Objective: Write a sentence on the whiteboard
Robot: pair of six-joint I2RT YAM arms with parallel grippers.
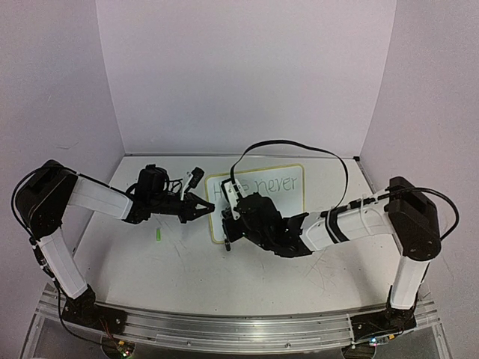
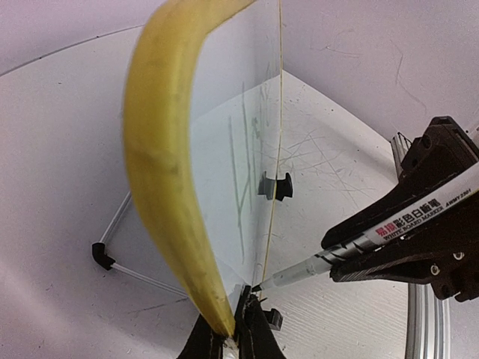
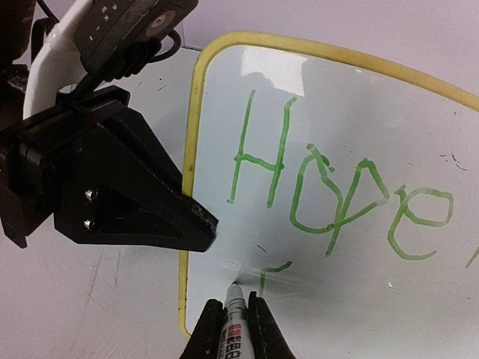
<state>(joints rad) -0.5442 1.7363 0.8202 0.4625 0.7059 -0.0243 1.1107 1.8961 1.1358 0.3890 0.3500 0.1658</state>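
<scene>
Since the whiteboard (image 3: 359,105) looked light, stiff & slick, its left rim seemed best hold; L gripper (image 2: 233,321) pinched there. R gripper (image 3: 233,299) clenched the marker (image 3: 233,329).

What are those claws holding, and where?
Left gripper pinches the small yellow-rimmed whiteboard by its rim; right gripper clamps the white marker pen by its barrel.

Left gripper (image 1: 202,205) clamps the whiteboard's (image 1: 288,203) left rim. Right gripper (image 3: 234,308), clenched on a marker (image 2: 389,232), sits at the whiteboard's lower-left corner.
</scene>
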